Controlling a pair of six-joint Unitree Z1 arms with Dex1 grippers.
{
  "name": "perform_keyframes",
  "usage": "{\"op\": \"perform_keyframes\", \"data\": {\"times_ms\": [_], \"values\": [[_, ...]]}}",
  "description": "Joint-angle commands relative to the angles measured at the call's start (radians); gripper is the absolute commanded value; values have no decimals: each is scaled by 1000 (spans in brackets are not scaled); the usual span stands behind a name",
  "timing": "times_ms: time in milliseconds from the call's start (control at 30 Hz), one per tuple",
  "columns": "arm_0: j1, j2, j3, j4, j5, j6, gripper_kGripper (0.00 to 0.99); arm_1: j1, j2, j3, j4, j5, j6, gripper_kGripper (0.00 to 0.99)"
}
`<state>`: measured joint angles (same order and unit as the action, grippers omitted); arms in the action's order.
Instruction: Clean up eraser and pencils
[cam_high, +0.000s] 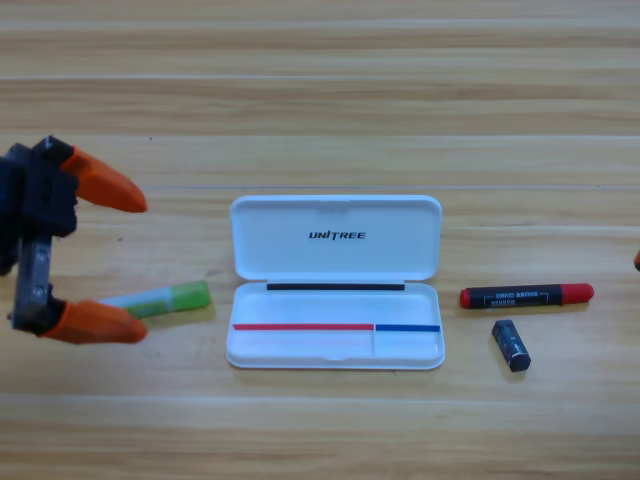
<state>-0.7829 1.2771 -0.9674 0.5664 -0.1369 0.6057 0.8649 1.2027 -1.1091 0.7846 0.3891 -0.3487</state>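
Judging by their looks, you have three light, stiff things to pick up: the green pencil (158, 298) lies just left of the open case (336, 282), the red pencil (527, 295) just right of it, and the eraser (511, 345) close below that pencil's middle. Both pencils are smooth and round, so they will likely roll or slip; take each across its middle, jaws square to its length. The eraser is short, so grip its long sides. Your left gripper (103, 258) sits at the left edge, jaws spread wide and empty, lower tip overlapping the green pencil's pale end. Your right gripper (636, 261) shows only a sliver at the right edge; you cannot tell its state.
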Motion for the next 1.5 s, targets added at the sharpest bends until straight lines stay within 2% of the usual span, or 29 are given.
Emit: {"op": "perform_keyframes", "data": {"times_ms": [33,133,233,300,367,467,600,767,933,1067,1300,1400,1500], "values": [[-22,82,-145,141,109,36,989,22,34,31,8,-85,59,989],[1,148,-234,201,221,59,989,22,32,26,10,-259,142,989],[48,258,-336,267,292,72,974,14,156,-63,104,-308,227,988],[73,332,-386,296,327,72,957,14,253,-120,150,-377,349,986],[94,403,-419,320,341,62,948,8,325,-143,162,-400,436,986],[119,490,-455,355,336,19,943,3,419,-141,162,-369,453,986],[139,574,-438,359,307,-15,956,3,551,-161,150,-384,511,990],[145,676,-402,346,257,-14,979,2,667,-178,102,-427,619,990],[146,697,-313,251,241,40,979,-17,748,-170,-4,-466,677,969],[165,711,-252,182,220,95,976,-32,796,-170,-45,-486,715,933],[195,725,-209,124,201,144,976,-49,839,-163,-59,-516,754,920],[203,726,-200,109,200,154,976,-52,845,-152,-59,-513,754,890],[211,726,-201,102,201,160,976,-55,854,-149,-59,-507,754,811]]}}
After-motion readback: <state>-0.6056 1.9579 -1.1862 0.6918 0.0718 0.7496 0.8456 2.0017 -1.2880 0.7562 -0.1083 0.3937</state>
